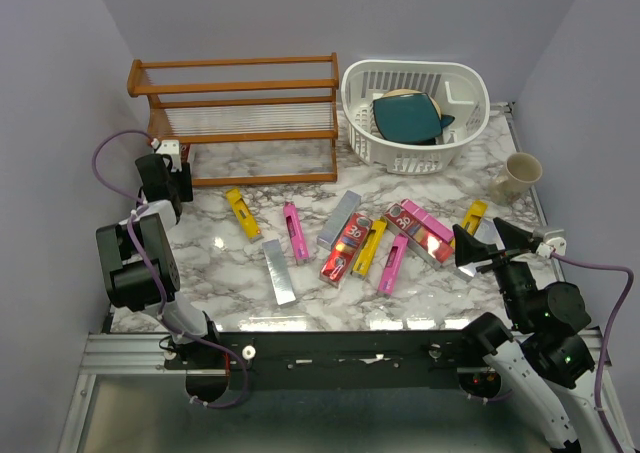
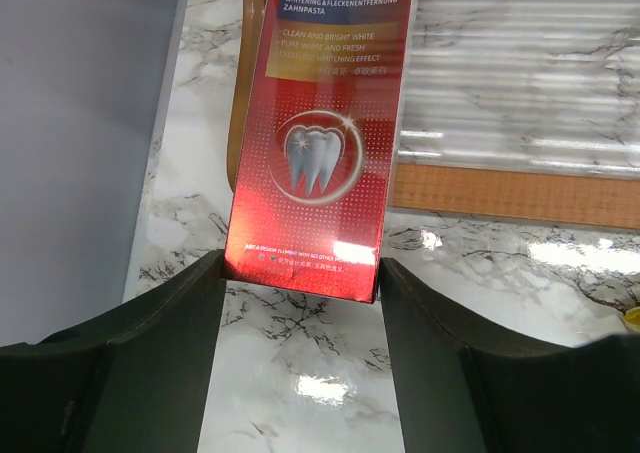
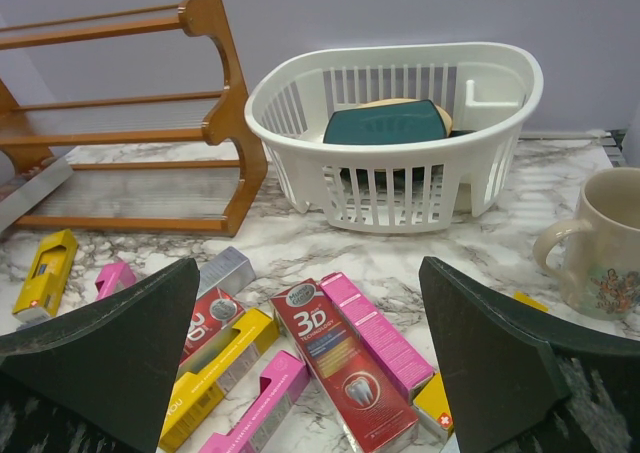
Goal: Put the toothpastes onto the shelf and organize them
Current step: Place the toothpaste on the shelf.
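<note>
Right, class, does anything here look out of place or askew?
Yes: toothpaste cartons lie scattered at mixed angles on the marble table, not on the wooden shelf; the left gripper holds a red carton.

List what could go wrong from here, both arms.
1. The left pincer grips the red cardboard toothpaste carton only by its near end. It may pivot or slip, and its far end could catch the side frame of the orange-brown wooden shelf.
2. The right pincer hangs wide open over closely packed cartons. Taking the red carton marked 3D could drag the magenta-pink carton touching it.
3. The cream ceramic mug stands near that arm; a swing might knock it.
</note>
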You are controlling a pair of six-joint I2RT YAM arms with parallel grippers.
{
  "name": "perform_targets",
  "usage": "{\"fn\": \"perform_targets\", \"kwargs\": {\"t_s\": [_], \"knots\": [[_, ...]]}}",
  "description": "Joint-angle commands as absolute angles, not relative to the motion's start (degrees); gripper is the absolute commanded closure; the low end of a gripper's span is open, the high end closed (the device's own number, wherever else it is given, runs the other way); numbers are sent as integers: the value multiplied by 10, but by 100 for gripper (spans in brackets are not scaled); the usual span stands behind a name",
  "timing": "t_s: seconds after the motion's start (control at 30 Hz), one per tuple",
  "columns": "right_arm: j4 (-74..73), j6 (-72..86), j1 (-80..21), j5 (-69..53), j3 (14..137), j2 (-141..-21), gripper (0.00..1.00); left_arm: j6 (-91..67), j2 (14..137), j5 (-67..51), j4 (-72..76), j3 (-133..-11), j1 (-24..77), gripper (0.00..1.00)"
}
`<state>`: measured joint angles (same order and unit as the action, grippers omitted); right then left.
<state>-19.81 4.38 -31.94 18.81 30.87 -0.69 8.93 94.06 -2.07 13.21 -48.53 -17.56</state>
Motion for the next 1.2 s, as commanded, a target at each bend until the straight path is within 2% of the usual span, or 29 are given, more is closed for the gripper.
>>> {"fn": "perform_targets", "kwargs": {"t_s": [0.0,0.17,0.5,0.77,0.97,1.17], "knots": [[-194,34,-324,199,310,158,0,82,947,-13,153,-507,-178,32],[-193,33,-324,198,309,158,0,83,949,-14,156,-511,-178,31],[-192,31,-324,199,308,158,0,79,956,-10,153,-517,-178,22],[-192,33,-324,195,309,158,0,80,925,-4,150,-494,-178,1],[-196,37,-324,187,313,158,0,69,868,32,140,-469,-178,1],[-199,45,-325,182,317,158,0,40,756,76,113,-445,-142,1]]}}
